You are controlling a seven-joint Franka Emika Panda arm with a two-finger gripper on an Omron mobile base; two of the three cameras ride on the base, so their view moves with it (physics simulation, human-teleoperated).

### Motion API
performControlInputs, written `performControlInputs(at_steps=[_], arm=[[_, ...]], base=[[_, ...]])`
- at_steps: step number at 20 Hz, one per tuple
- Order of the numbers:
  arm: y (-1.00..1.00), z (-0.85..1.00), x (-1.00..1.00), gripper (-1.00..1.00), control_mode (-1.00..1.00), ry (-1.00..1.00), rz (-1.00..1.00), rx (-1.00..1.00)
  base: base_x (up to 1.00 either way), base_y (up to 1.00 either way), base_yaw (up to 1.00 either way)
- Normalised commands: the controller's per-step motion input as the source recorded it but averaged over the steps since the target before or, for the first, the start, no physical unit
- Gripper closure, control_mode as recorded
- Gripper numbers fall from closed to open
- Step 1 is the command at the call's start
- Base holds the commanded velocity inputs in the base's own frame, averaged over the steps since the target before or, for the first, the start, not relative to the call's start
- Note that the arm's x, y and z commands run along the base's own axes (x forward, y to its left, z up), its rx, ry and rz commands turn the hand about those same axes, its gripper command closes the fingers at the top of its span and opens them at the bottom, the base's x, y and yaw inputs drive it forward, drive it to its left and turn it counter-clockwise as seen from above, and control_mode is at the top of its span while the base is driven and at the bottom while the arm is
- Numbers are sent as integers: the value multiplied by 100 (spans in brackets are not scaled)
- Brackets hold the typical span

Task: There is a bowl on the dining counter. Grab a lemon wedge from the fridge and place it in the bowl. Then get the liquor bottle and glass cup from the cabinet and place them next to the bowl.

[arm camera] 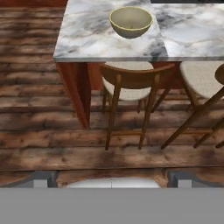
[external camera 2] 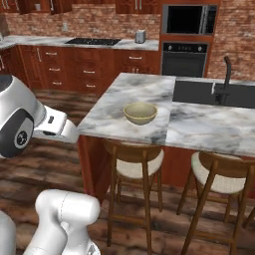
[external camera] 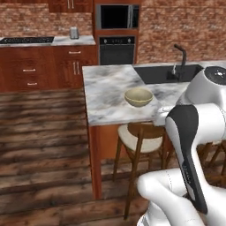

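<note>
At the near edge of the hand view the claw [arm camera: 112, 177] shows its two fingertips [arm camera: 40, 178] set wide apart, spread and holding nothing. It hangs above the plank floor [arm camera: 39, 131], short of the stools. Just beyond, two wooden stools [arm camera: 131, 85] stand tucked under the marble tabletop [arm camera: 87, 39]. On that tabletop, near its front edge and left of the sink [external camera 2: 219, 92], sits the cream bowl [arm camera: 131, 21], upright and empty as far as I can tell. The bowl is thus ahead of the claw, slightly to its right, lower down and well apart from it.

Judgement: no lemon wedge is in the bowl, so the step in hand is still the fetch from the fridge, which I cannot locate. To do it well, keep the claw spread and the arm tucked while the base drives, clear of the stools and the tabletop corner. At the far wall: oven [external camera 2: 185, 59], microwave [external camera 2: 188, 19], cooktop [external camera 2: 93, 41].
</note>
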Motion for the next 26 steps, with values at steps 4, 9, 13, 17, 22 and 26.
performControlInputs(at_steps=[4,9,13,17,22,26], arm=[[0,0,0,-100,100,0,0,0],[0,0,0,-100,100,0,0,0],[0,0,0,-100,100,0,0,0],[0,0,0,-100,100,0,0,0],[0,0,0,-100,100,0,0,0],[0,0,0,-100,100,0,0,0]], base=[[-39,100,12],[35,98,1],[94,78,0],[100,66,0],[100,53,0],[100,45,0]])
